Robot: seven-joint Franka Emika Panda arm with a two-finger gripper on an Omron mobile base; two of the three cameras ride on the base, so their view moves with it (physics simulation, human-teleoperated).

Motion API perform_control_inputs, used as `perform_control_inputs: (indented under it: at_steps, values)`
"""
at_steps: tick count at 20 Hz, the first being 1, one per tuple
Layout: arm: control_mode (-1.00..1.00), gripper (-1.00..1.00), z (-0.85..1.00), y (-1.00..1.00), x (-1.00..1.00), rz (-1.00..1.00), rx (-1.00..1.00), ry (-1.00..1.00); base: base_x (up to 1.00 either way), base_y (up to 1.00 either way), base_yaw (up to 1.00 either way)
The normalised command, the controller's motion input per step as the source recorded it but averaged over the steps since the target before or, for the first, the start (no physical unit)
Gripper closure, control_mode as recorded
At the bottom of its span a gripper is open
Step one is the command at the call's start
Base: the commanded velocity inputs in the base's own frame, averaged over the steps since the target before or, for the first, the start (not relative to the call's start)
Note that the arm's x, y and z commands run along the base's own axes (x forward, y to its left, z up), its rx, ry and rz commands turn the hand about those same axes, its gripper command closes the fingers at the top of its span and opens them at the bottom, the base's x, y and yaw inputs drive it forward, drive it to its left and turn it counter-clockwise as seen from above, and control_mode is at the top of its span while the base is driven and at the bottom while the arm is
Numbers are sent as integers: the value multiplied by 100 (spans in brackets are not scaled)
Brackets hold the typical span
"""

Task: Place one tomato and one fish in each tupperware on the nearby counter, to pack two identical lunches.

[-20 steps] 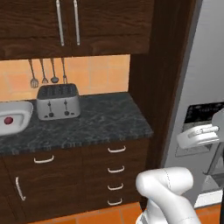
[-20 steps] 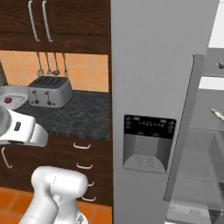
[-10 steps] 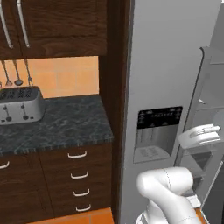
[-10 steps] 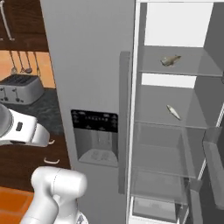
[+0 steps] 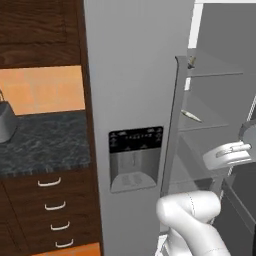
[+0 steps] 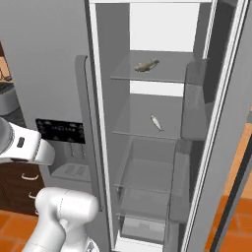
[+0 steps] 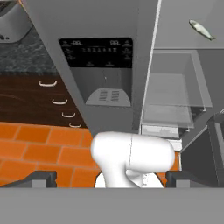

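Note:
Two fish lie in the open fridge compartment. A brownish fish [image 6: 146,65] rests on the upper glass shelf, and a slim silver fish [image 6: 156,122] on the shelf below. The silver fish [image 7: 201,29] also shows at the hand view's upper right, and the same fish [image 5: 191,116] lies past the door edge in the left base view. My gripper [image 7: 109,178] is open, its fingertips [image 7: 38,177] far apart, low and well short of the fridge, with nothing between them. The counter [image 5: 45,142] stretches left of the fridge. The tomato and the tupperware are out of view.
The closed fridge door [image 5: 135,100] with its dispenser panel [image 5: 135,157] stands between counter and open compartment. A silver toaster [image 7: 13,24] sits on the counter. Brown drawers [image 5: 52,210] lie below. The opened right door [image 6: 231,138] juts out; a clear drawer [image 6: 147,182] sits under the shelves.
The whole picture has slid leftward: the base has moved right, from facing the counter and toaster to facing the fridge. The open compartment and both fish have come into view.

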Motion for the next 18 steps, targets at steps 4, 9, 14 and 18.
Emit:
perform_control_inputs:
  at_steps: [4, 9, 14, 18]
  values:
    - [100, -100, 0, 0, 0, 0, 0, 0, 27, -41, 3]
    - [100, -100, 0, 0, 0, 0, 0, 0, 19, -4, 6]
    - [100, -100, 0, 0, 0, 0, 0, 0, 37, -38, 1]
    - [100, -100, 0, 0, 0, 0, 0, 0, 16, -14, 0]
